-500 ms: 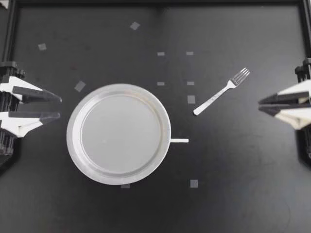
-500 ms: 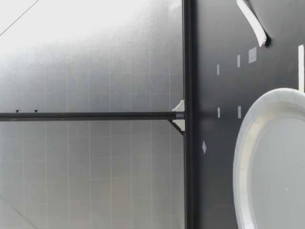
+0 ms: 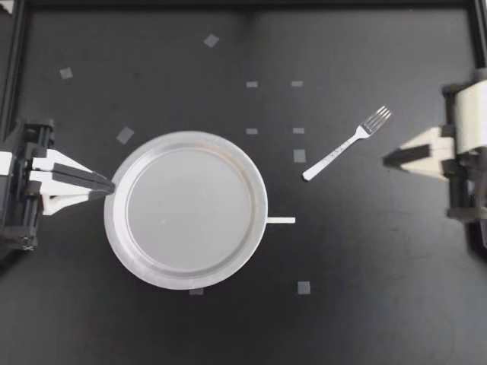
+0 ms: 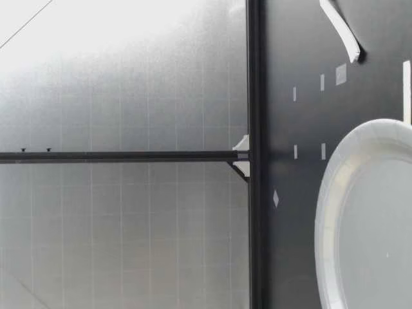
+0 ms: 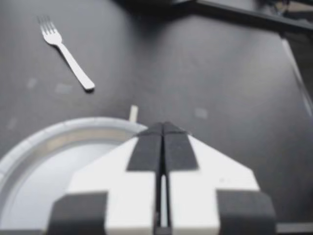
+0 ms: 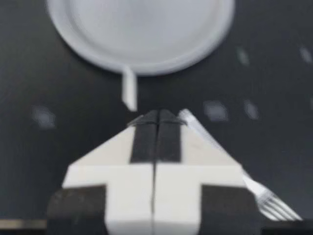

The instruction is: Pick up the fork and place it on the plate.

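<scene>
A silver fork lies flat on the black table, right of the white plate, its tines pointing away to the upper right. My left gripper is shut with nothing in it, its tip at the plate's left rim. My right gripper is shut and empty, a short way right of the fork. The left wrist view has the gripper over the plate's rim, with the fork far ahead. In the right wrist view the fork lies beside and partly under the gripper; the plate is ahead.
A white tape strip sticks out from the plate's right rim. Small tape squares dot the table. A black frame rail runs along the far edge. The low view shows the plate's rim and the fork beyond it, no gripper.
The left gripper has shut and moved right to the plate's rim. The right gripper has shut, turned and shifted a little toward the fork. Fork and plate have not moved.
</scene>
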